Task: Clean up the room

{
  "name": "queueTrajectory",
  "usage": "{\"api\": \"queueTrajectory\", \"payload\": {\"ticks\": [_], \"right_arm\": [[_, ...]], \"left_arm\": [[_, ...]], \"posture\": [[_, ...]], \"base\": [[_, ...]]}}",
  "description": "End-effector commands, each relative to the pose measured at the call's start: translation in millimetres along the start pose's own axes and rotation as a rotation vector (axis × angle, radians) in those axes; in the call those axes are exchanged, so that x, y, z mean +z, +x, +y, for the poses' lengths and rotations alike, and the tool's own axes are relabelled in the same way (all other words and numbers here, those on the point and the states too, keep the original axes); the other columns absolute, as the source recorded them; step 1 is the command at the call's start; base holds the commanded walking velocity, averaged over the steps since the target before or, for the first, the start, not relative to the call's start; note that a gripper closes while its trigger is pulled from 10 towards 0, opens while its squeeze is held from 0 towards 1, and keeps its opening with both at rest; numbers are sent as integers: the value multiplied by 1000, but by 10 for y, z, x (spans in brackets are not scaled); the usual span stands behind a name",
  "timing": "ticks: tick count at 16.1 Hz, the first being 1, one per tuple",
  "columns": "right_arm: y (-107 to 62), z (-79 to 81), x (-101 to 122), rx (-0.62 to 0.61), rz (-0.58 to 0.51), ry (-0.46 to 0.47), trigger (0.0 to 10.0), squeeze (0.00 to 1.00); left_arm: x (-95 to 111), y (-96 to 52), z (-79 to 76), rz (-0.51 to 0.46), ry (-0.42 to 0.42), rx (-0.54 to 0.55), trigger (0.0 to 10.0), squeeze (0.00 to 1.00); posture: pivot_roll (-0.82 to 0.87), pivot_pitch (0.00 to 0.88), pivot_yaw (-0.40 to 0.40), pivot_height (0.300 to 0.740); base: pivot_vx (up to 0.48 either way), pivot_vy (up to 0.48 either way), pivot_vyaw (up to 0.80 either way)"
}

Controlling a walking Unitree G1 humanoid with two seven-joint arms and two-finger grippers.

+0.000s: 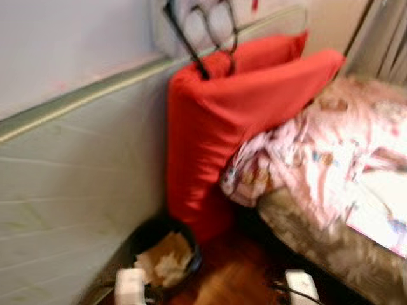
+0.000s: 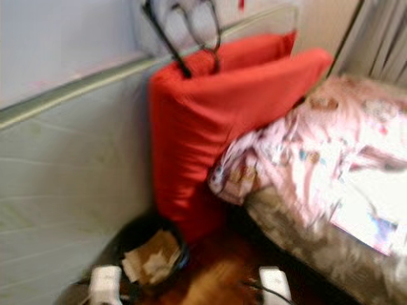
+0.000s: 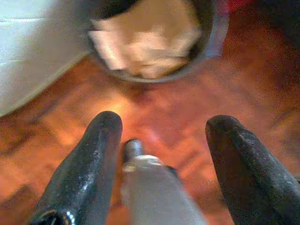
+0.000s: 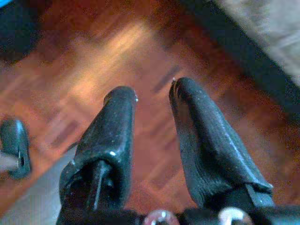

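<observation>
At the lower left of the frame, the bin point(image 1: 164, 254) sits against the wall, already stuffed with paper point(image 3: 145, 44). The left tool point(image 3: 161, 136) hangs wide open and empty above the floor point(image 3: 187, 122) near it; the right tool point(image 4: 152, 101), fingers narrowly apart, holds nothing.

The left gripper point(image 3: 161, 131) hangs low over the wooden floor point(image 3: 178, 117), its two black fingers point(image 3: 89, 164) spread wide apart with nothing between the tips. A pale grey part of the base shows between the fingers in the left wrist view. The right gripper point(image 4: 152, 96) also hangs low over the floor, pointing downward; its two black fingers point(image 4: 201, 136) stand a narrow gap apart, tips not touching, and hold nothing. In the head views, the pale tops of both wrists show at the lower edge, the left wrist point(image 1: 130, 286) and the right wrist point(image 1: 300, 286), well apart from each other.
</observation>
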State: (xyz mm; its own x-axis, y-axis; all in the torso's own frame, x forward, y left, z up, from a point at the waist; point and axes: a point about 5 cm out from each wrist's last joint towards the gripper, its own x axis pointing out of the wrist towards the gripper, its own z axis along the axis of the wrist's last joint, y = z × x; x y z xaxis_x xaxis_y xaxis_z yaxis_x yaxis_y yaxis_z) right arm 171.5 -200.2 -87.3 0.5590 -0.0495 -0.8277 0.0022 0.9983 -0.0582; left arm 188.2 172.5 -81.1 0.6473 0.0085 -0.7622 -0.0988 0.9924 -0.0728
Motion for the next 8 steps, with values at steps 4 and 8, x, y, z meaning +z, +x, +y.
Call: {"api": "queueTrajectory", "payload": {"ticks": [4, 8], "right_arm": [[31, -109, 317, 28, -98, 274, 10000, 0], [31, -109, 317, 28, -98, 274, 10000, 0]], "left_arm": [[419, 69, 263, 13, 75, 48, 10000, 0], [419, 69, 263, 13, 75, 48, 10000, 0]], "posture": [[-92, 20, 45, 740], [-92, 20, 45, 740]], "base": [[0, -399, 0], [0, -401, 0]]}}
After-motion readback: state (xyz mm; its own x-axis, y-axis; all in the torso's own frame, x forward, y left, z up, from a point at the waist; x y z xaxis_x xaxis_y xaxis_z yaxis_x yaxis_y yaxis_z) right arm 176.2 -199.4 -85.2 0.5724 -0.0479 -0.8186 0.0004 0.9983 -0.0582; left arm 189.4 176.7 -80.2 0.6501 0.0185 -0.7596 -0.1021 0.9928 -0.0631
